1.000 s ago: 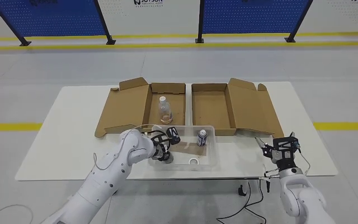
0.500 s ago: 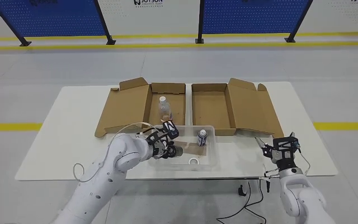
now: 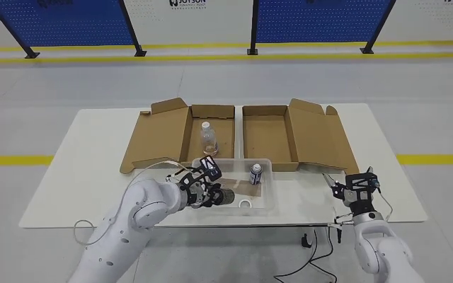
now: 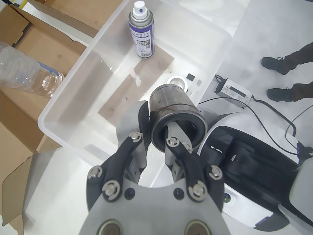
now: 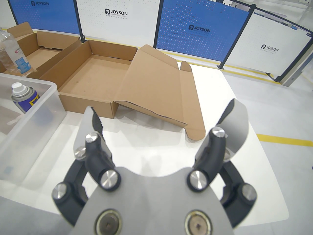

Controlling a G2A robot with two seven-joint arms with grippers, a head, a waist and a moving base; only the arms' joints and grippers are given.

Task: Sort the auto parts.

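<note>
Pinching dark hollow cylinder [image 4: 174,110] (grooved midway), left fingers [image 4: 130,125].

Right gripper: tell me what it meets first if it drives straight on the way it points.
Likely the folded-out lid of the right cardboard box: the open right gripper points at it across the white table. If its line dips, it could touch the table first; depth is unclear.
</note>
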